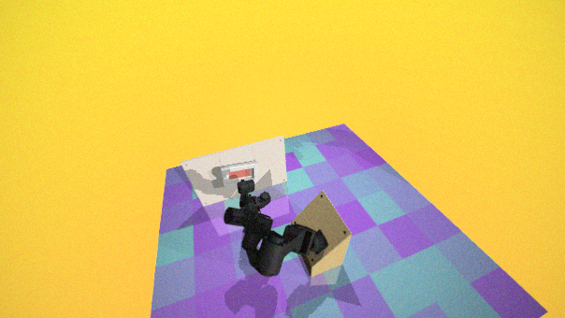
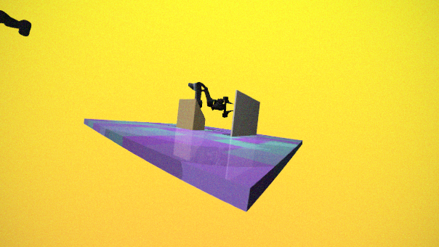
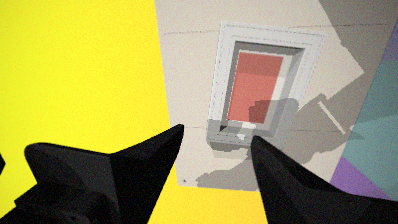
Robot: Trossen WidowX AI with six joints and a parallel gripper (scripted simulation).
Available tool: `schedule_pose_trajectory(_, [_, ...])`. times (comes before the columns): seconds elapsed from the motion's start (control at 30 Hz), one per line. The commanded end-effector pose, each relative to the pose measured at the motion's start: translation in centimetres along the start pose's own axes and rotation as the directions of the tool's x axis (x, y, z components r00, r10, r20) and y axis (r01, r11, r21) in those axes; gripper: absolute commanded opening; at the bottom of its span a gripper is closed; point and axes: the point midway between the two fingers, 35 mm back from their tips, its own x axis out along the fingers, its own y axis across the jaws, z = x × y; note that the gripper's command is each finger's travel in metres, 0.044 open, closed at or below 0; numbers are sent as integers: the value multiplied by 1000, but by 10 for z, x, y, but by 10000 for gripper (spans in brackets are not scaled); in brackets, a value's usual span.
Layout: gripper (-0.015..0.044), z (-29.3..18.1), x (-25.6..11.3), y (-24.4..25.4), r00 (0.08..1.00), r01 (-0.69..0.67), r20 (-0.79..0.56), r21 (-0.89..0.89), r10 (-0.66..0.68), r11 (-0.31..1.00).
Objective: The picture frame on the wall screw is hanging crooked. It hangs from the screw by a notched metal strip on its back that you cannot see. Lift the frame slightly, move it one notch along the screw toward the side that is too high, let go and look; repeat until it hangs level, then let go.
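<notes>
The picture frame (image 1: 239,166) (image 3: 220,82) has a pale border around a red picture and hangs on the upright pale wall panel (image 1: 276,154) (image 2: 245,116) (image 3: 185,85). Against the panel's edges it is tilted, its left end higher in the top view. The screw and the notched strip are hidden. My gripper (image 2: 232,107) (image 3: 218,133) is open, with nothing between its fingers. Its fingertips point at the panel from close in front; in the wrist view, one tip overlaps the frame's lower end and the other lies left of the frame. Contact cannot be told.
A tan block (image 1: 323,215) (image 2: 185,114) stands under the arm, facing the panel, on the purple and teal checkered table (image 1: 402,267) (image 2: 214,185). The arm's shadow falls on the panel and part of the frame. A dark arm-like piece (image 2: 25,27) shows at the top left of the exterior view.
</notes>
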Motion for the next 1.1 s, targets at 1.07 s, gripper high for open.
schedule_pose_trajectory(1.07, [260, 1, 81, 0, 1000, -1, 0, -10, 1, 1000])
